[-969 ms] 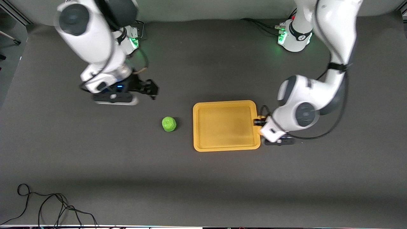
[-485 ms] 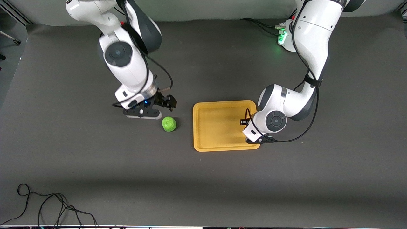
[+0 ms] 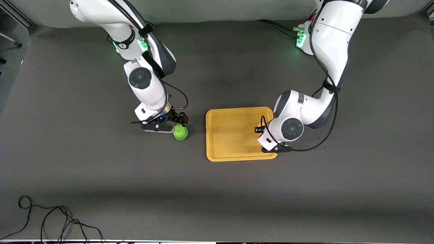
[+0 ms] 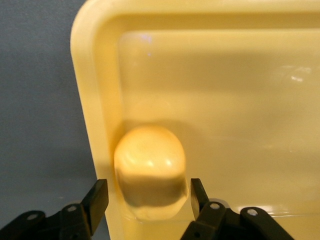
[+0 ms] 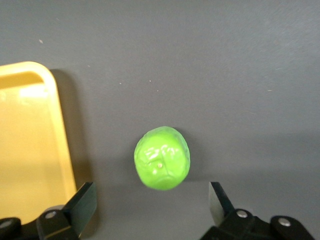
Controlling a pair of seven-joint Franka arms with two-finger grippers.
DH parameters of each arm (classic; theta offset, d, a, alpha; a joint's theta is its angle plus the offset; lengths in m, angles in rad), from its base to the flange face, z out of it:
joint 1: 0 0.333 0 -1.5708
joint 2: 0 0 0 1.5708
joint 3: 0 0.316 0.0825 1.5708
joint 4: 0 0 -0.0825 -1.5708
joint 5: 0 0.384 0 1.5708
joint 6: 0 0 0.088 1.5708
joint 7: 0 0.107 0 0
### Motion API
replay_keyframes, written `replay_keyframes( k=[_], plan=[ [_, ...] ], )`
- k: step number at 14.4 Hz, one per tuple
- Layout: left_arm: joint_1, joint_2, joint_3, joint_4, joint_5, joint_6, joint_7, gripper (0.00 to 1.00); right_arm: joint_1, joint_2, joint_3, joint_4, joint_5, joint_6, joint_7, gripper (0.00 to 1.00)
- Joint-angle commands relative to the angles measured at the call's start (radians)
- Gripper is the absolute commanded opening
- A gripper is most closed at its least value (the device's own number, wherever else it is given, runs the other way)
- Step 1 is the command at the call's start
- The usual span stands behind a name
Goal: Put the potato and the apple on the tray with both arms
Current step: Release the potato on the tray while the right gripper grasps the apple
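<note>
The left gripper (image 4: pixel 148 197) sits low over the tray (image 3: pixel 237 154), near the rim at the left arm's end, its fingers (image 4: pixel 98 196) spread to either side of the potato (image 4: pixel 150 170); they look just clear of it, though contact is hard to judge. The potato rests on the tray floor against that rim. The right gripper (image 5: pixel 150 200) hangs wide open over the green apple (image 3: pixel 181 133), which lies on the dark worktop beside the tray, toward the right arm's end.

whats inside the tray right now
The potato lies in the tray by its rim, between the open left gripper's fingers. In the front view the left arm covers it. The apple is outside.
</note>
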Motion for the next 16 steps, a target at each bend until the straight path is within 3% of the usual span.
replay_keyframes(
  k=[1, 5, 6, 7, 8, 10, 13, 16],
  plan=[
    [0.004, -0.077, 0.028, -0.004, -0.007, -0.007, -0.013, 0.99, 0.009, 0.107, -0.004, 0.01, -0.021, 0.128, 0.012, 1.0],
    [0.156, -0.303, 0.038, 0.001, 0.09, -0.168, 0.079, 0.99, 0.012, 0.182, -0.006, 0.01, -0.022, 0.216, 0.003, 1.0],
    [0.19, -0.359, 0.04, 0.003, 0.113, -0.211, 0.14, 0.99, 0.012, 0.193, -0.006, 0.012, -0.025, 0.222, 0.001, 0.96],
    [0.245, -0.41, 0.04, 0.001, 0.115, -0.238, 0.215, 0.99, 0.012, 0.193, -0.006, 0.012, -0.042, 0.22, 0.001, 0.68],
    [0.283, -0.462, 0.04, -0.007, 0.121, -0.274, 0.306, 0.99, 0.009, 0.19, -0.006, 0.013, -0.053, 0.214, 0.0, 0.55],
    [0.372, -0.553, 0.04, -0.01, 0.136, -0.311, 0.459, 0.99, 0.008, 0.166, -0.007, 0.023, -0.054, 0.191, -0.005, 0.54],
    [0.452, -0.644, 0.046, -0.033, 0.147, -0.335, 0.567, 0.99, -0.001, 0.054, -0.014, 0.125, -0.056, -0.055, -0.042, 0.54],
    [0.457, -0.662, 0.045, -0.03, 0.186, -0.387, 0.56, 1.0, 0.0, -0.003, -0.026, 0.347, -0.047, -0.384, -0.051, 0.54]
  ],
)
